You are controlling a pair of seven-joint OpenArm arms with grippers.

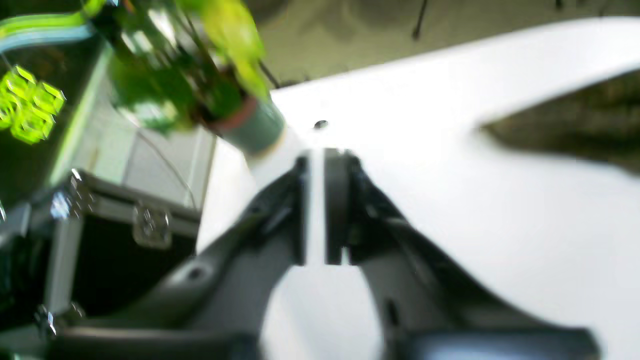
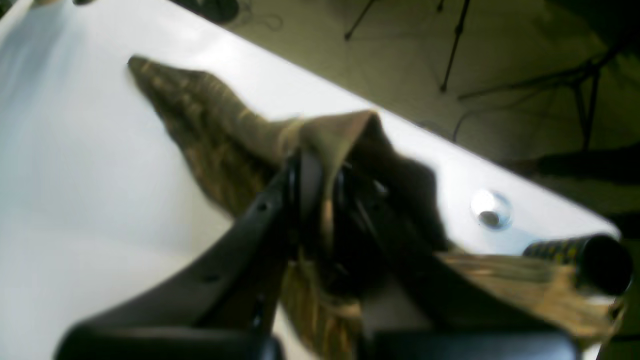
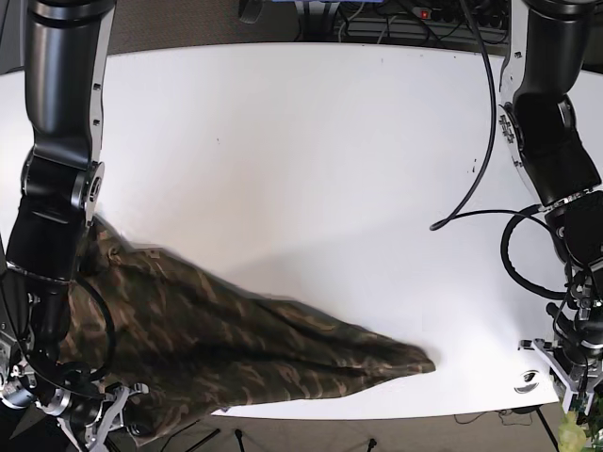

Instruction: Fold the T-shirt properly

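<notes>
Right jaws (image 2: 317, 200): clenched on a bunched fold of the camouflage T-shirt (image 3: 236, 344); tan cloth is pinched between the two dark fingers and drapes over their tips in the right wrist view. The picture is blurred, so finer detail of the grip is lost.

Left jaws (image 1: 320, 205): nearly together, a narrow strip of white showing between the pads, nothing held. Blurred as well.

T-shirt: lies along the near edge of the white desk (image 3: 311, 169), on the base view's left half. It is a crumpled, elongated mass, widest by the right arm (image 3: 57, 188) at the near left corner and tapering to a point toward the middle of the near edge. Its lifted end hangs at the corner where the right jaws grip it.

Left arm (image 3: 551, 132): at the base view's right, its wrist down at the near right corner of the desk, well apart from the shirt.

Left wrist view also shows a potted green plant (image 1: 200, 75) and a black case with metal latches (image 1: 125, 235) beyond the desk edge.
</notes>
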